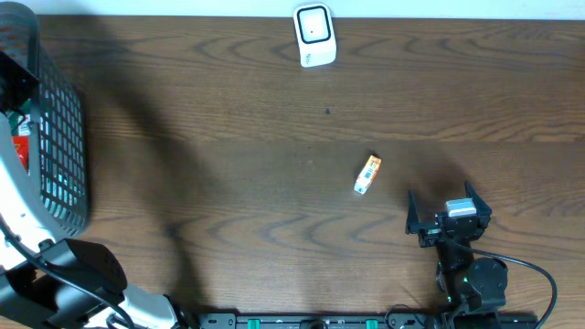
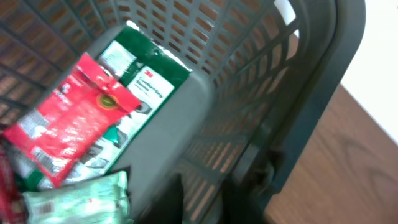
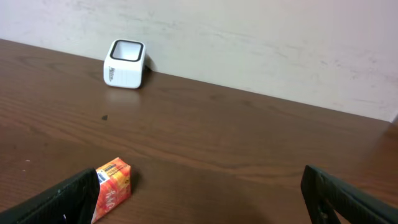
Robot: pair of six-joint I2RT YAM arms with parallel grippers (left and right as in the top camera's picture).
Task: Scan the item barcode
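A dark grey plastic mesh basket (image 1: pixel 64 137) stands at the left end of the brown wooden desk (image 1: pixel 228 183). The left arm (image 1: pixel 80 267) reaches over its rim. From the left wrist camera the basket's inside shows a red foil packet (image 2: pixel 68 124) lying across a green and white flat pack (image 2: pixel 146 81), with a pale green wrapped packet (image 2: pixel 81 199) nearer the lens. These overlap one another against the basket wall. That view is blurred, and the left jaws are narrow, but I cannot tell whether they are holding anything.

A white boxy barcode scanner (image 1: pixel 313 35) sits at the far edge of the desk by the wall, its dark-rimmed window on the top face. A small dark speck (image 1: pixel 327 111) marks the wood between it and the item.

The small orange and white carton (image 1: pixel 367 174) lies flat on the open desk, right of centre and well apart from both scanner and basket. Its long axis runs mostly away from the robot, the far end leaning slightly right, so it points roughly toward the wall a little right of the scanner.

The right gripper (image 1: pixel 442 203) hovers well above the desk near the carton, to its right and closer to the robot, not touching it. Its jaws stand wide and hold nothing.
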